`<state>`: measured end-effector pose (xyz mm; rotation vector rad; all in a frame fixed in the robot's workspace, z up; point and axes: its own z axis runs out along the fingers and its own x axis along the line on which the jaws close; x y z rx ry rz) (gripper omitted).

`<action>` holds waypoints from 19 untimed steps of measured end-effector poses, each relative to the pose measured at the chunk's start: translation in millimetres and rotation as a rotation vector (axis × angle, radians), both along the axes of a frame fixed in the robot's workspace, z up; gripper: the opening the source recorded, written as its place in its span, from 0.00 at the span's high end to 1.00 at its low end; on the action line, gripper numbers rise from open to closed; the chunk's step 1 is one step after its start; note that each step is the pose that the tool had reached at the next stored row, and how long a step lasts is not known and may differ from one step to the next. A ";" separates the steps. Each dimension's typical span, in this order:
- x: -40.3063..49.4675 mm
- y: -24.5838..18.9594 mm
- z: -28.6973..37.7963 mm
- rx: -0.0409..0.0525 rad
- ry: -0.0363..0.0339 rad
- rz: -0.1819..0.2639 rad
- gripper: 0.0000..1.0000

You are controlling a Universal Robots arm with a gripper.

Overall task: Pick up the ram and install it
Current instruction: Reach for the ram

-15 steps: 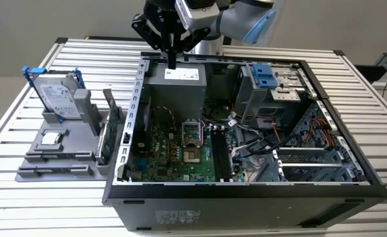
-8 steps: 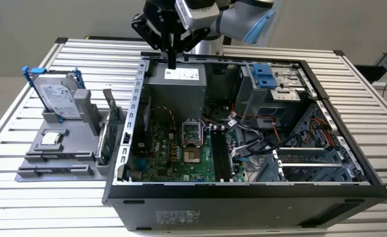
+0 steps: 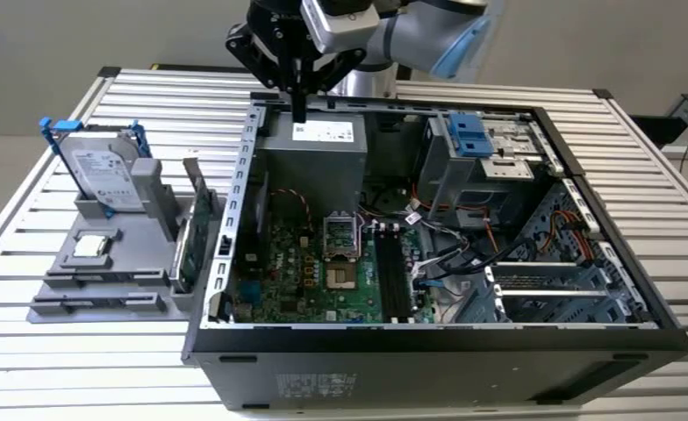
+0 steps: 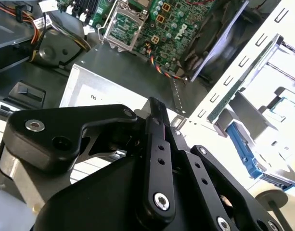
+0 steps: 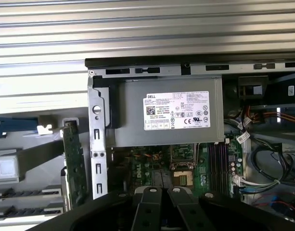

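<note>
Pickup not yet made: the ram (image 3: 200,250) appears to stand in the grey rack (image 3: 98,285) on the counter (image 3: 87,368), while the tool (image 3: 301,117), pinched narrow and apparently empty, hangs above the computer case (image 3: 438,338).

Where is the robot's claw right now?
In the exterior view the gripper hangs above the grey power supply, at the open computer case's far corner on the exterior view's left.

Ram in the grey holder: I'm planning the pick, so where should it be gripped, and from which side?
Probably by its free upper edge, pinched across the two flat faces, coming down from above. The ram stands on edge in the grey holder, with the green card close beside it.
</note>
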<state>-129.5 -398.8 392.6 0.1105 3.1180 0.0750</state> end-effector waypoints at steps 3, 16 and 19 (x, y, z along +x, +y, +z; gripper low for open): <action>-3.8 0.0 0.0 0.0000 0.0000 0.000 1.00; -17.8 0.0 0.0 0.0000 0.0000 0.000 1.00; -21.0 0.0 0.0 0.0000 0.0000 0.000 1.00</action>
